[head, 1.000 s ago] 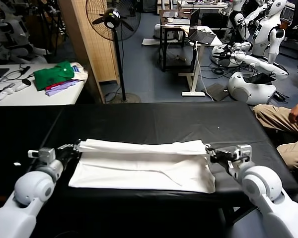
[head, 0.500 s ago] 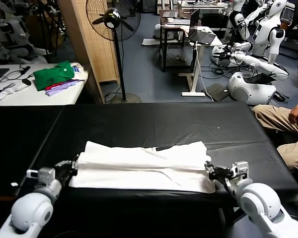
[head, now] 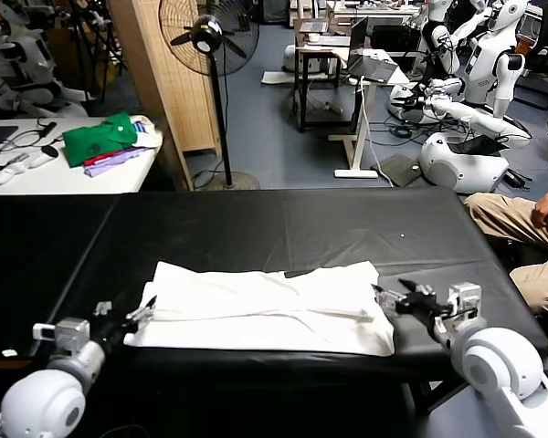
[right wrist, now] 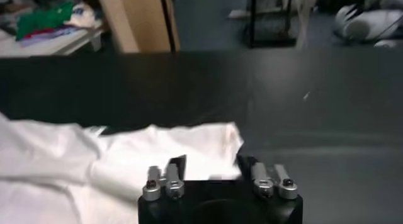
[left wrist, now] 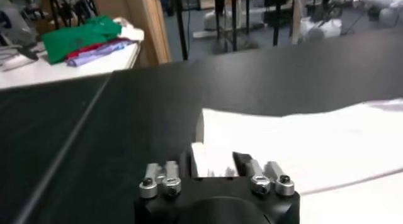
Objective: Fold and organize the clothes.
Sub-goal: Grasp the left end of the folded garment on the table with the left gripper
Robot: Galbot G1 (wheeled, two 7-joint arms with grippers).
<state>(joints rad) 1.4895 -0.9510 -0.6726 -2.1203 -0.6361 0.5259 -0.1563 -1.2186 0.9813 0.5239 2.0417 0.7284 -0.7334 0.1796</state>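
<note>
I see both grippers just let go: left gripper (head: 128, 318) and right gripper (head: 390, 298) now spread wide, off the white T-shirt (head: 265, 306), folded flat near the black table's (head: 283, 224) front edge. Fold landed.

Both arms are clad in smooth, pale grey shells that swell into rounded, ball-like joints near the wrists. Each forearm ends in a black wrist block carrying a small silver-grey box. The left pincer (head: 128, 319) and right pincer (head: 393, 297) have slim black fingers; in the wrist views, paired silver knuckles with dark screw heads sit on a black housing.
</note>
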